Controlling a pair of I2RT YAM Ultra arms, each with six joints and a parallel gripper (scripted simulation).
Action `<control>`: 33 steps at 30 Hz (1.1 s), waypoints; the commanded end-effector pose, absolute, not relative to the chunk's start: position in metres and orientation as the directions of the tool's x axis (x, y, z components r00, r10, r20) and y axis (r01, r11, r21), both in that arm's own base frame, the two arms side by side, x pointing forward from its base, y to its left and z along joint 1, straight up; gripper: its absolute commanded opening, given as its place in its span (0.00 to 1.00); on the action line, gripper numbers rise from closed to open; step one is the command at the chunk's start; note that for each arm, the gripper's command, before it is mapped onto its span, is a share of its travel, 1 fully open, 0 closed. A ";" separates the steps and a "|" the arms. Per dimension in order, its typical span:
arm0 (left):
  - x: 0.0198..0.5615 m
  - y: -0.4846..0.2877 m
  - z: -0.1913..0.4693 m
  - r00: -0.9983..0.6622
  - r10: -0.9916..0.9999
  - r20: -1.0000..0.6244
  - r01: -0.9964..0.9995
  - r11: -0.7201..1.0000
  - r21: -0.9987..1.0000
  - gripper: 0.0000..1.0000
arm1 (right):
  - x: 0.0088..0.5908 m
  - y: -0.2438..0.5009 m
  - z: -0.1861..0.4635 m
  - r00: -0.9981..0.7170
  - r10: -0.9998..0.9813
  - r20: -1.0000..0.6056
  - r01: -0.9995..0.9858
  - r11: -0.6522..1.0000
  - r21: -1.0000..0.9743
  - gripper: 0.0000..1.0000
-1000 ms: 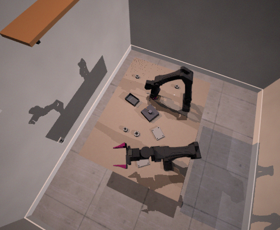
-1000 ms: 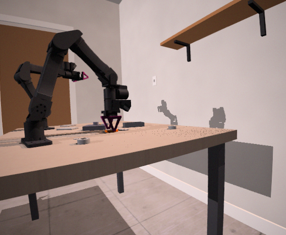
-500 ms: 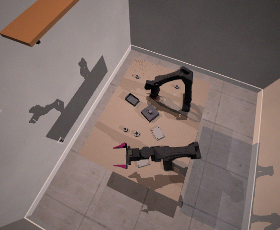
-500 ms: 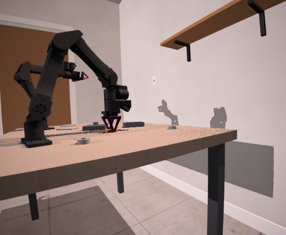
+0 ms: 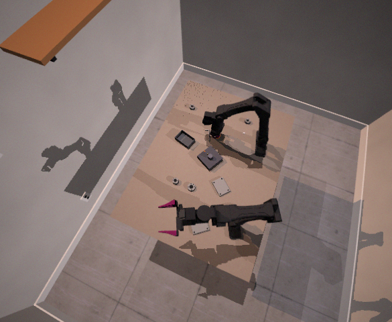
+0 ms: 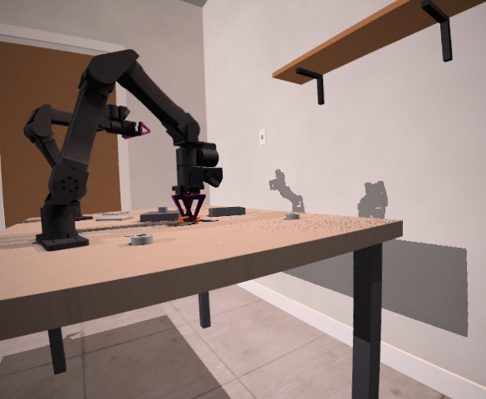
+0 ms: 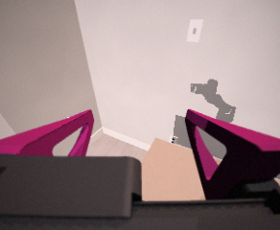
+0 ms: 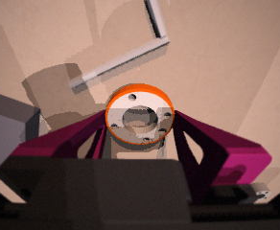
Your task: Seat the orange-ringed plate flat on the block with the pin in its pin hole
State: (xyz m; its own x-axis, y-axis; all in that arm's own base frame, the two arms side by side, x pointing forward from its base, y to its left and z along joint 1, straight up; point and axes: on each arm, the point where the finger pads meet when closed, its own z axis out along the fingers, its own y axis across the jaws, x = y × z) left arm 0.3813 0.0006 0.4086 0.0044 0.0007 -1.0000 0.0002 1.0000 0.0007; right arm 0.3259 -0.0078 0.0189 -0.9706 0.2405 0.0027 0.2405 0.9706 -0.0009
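Note:
The orange-ringed plate (image 8: 139, 115) is a round disc with a large centre hole and five small holes. It sits low over the table between the magenta fingers of my right gripper (image 8: 140, 126), which is shut on its rim. In the top view the right gripper (image 5: 216, 135) stands just beyond the dark block (image 5: 210, 158), whose post (image 5: 210, 156) and small pin are uncovered. In the exterior view the plate (image 6: 188, 219) shows as an orange sliver under the fingertips. My left gripper (image 5: 168, 218) (image 7: 139, 114) is open and empty, held high over the table and facing the wall.
An L-shaped metal key (image 8: 130, 53) lies just beyond the plate. A dark tray (image 5: 184, 139) sits near the block. Two grey rectangular plates (image 5: 220, 186) (image 5: 200, 229) and several round bushings (image 5: 175, 180) (image 5: 191, 187) (image 5: 247, 121) lie on the table.

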 end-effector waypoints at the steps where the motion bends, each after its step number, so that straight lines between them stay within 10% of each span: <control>1: 0.377 0.002 0.425 0.049 -0.005 -0.999 -0.001 1.000 -0.005 1.00 | 0.341 -0.009 0.048 -0.970 0.234 -0.071 0.235 0.972 0.005 0.00; 33: 0.377 0.002 0.425 0.049 -0.005 -0.999 -0.001 1.000 -0.005 1.00 | 0.341 -0.009 0.096 -0.969 0.230 -0.088 0.230 0.973 0.009 0.00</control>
State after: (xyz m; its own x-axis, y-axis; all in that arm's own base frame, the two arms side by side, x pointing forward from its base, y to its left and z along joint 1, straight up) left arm 0.3813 0.0006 0.4086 0.0044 0.0007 -1.0000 0.0002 1.0000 0.0007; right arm 0.3297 -0.0079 0.0711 -0.9706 0.2400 -0.0157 0.2400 0.9708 0.0031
